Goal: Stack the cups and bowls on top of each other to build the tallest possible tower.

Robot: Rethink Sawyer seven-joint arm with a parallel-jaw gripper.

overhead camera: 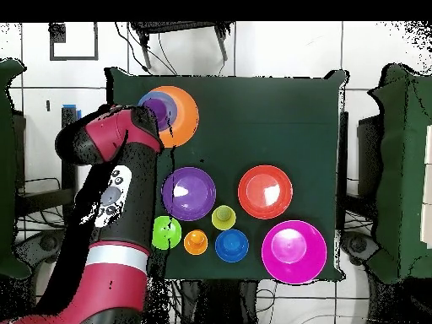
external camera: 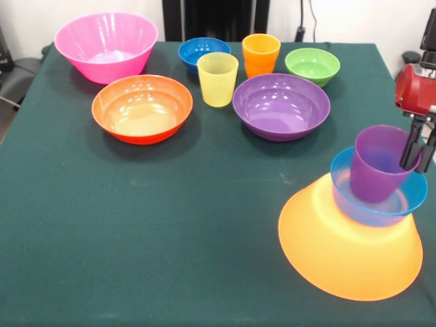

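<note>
Three pieces make up the tower (external camera: 361, 225) so far: a big yellow-orange bowl (external camera: 351, 255) flipped upside down near the table's front right corner in the front view, a light blue bowl (external camera: 376, 204) sitting upright on it, and a purple cup (external camera: 379, 163) standing in that.

No brand names, labels or readable writing on anything, as far as I can see.

The gripper (external camera: 419, 153) comes down from the right edge, its dark fingers (external camera: 411, 146) straddling the purple cup's right rim, one seemingly inside, one outside. Whether they're actually pinching the wall I can't tell. In the overhead view the arm (overhead camera: 118, 169) covers most of that spot.

Everything else sits along the table's far edge: pink bowl (external camera: 106, 46) at the far left corner, dark blue bowl (external camera: 204, 54), orange cup (external camera: 261, 54) and green bowl (external camera: 313, 66) in a row, with the orange-red bowl (external camera: 142, 108), yellow cup (external camera: 218, 79) and purple bowl (external camera: 281, 106) just in front of them on the green table (external camera: 170, 225).
</note>
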